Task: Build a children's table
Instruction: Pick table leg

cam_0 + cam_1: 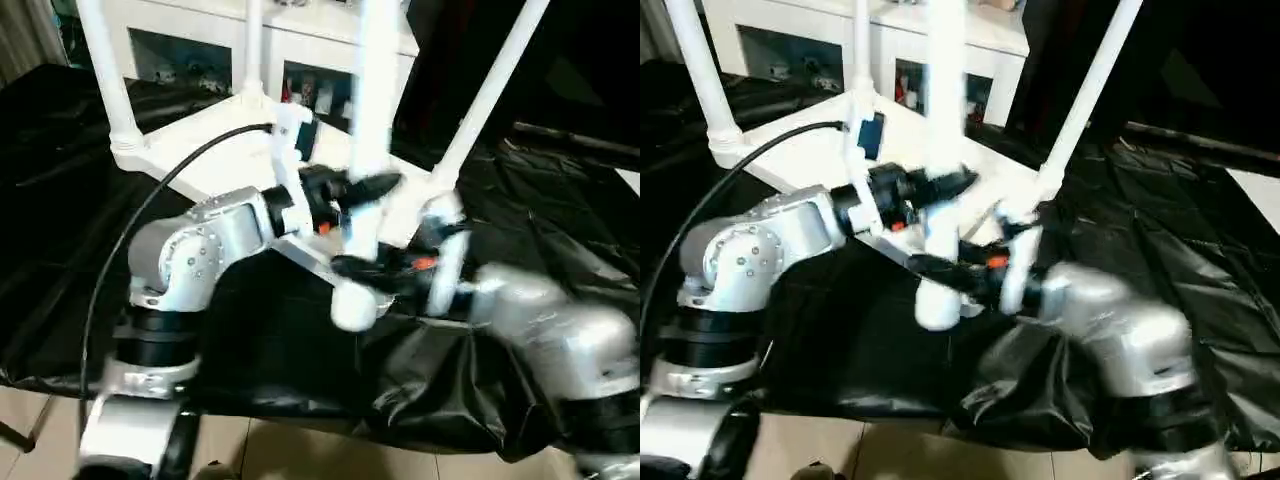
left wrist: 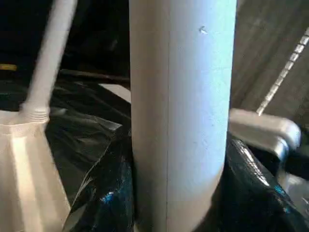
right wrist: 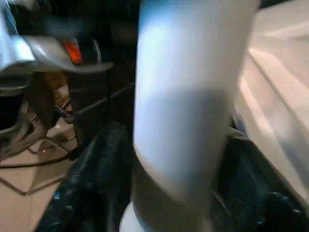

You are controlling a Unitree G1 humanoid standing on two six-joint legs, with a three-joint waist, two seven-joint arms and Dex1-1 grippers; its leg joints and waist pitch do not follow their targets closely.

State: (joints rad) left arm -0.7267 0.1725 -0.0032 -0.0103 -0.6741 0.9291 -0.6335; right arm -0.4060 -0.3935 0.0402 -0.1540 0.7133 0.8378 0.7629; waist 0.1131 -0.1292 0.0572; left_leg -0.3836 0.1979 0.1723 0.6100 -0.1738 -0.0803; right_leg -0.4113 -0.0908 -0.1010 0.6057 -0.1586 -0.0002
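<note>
Nearest to me the two silver forearms reach in over the front edge of the desk (image 1: pixel 60 330), which is draped in crinkled black plastic sheet that hangs over the edge toward the pale tiled floor (image 1: pixel 280 450). Both end effectors meet at the front corner of the upturned children's table (image 1: pixel 210 165): the left end effector (image 1: pixel 345 190) has its black fingers around the near leg (image 1: pixel 372 110) higher up, and the right end effector (image 1: pixel 385 265) has its fingers around the same leg lower down, close to its round lower end, held in the air in front of the corner. From the wrist views the white tube sits between the black fingers on both sides; I cannot tell how firmly either presses. I can read no writing or label anywhere. The table lies top-down on the black sheet, white plastic, with three other tapered legs rising from the corners, the far left leg (image 1: pixel 105 70) and far right leg (image 1: pixel 490 90) splaying outward. To the right the black sheet lies open. Behind stands a white cabinet (image 1: pixel 200 40) with glass doors.
</note>
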